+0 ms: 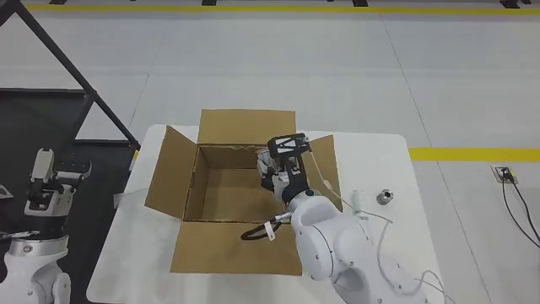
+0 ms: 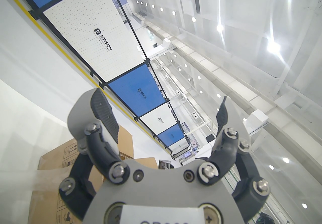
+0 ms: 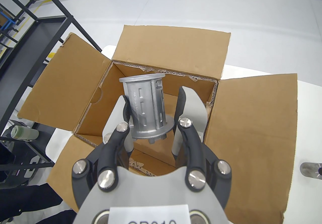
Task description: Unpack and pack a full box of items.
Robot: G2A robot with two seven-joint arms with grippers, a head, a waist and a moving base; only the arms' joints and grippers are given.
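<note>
Casting (image 3: pixel 147 109) of grey metal, stiff, probably heavy and slick, hangs over the open box (image 3: pixel 171 46), the right tool (image 3: pixel 153 95) pinching its slotted barrel, a sound hold, while the left tool (image 2: pixel 161 95) gapes wide, empty.

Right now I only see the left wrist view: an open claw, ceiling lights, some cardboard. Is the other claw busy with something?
Observer: Yes. The right gripper holds a grey metal part over the open cardboard box.
Operator: Is anything out of the box yet?
Observer: A second metal part sits on the table, just beyond the box's right flap.
</note>
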